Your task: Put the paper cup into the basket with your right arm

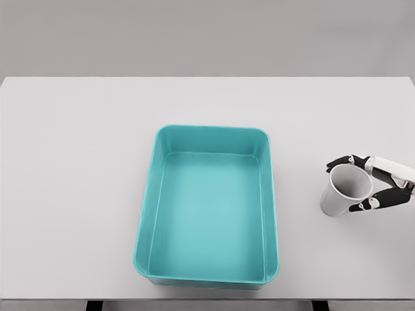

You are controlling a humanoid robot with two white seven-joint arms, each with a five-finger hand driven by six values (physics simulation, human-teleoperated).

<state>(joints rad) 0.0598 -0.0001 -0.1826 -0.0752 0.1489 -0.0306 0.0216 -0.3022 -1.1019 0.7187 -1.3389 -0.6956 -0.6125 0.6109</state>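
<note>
Paper cup (345, 190) is sitting tilted in the right hand (379, 184), fingers wrapping its rim, over the table (71, 162) at right; the teal basket (211, 139) is lying well apart to the left.

- bright, even, diffuse light; no glare or hot spots on the white table (78, 194)
- shadows faint; soft shading inside the teal basket (146, 214) walls; light perhaps from above
- render slightly soft overall; edges mildly blurred; no visible edge distortion; grey backdrop flat
</note>
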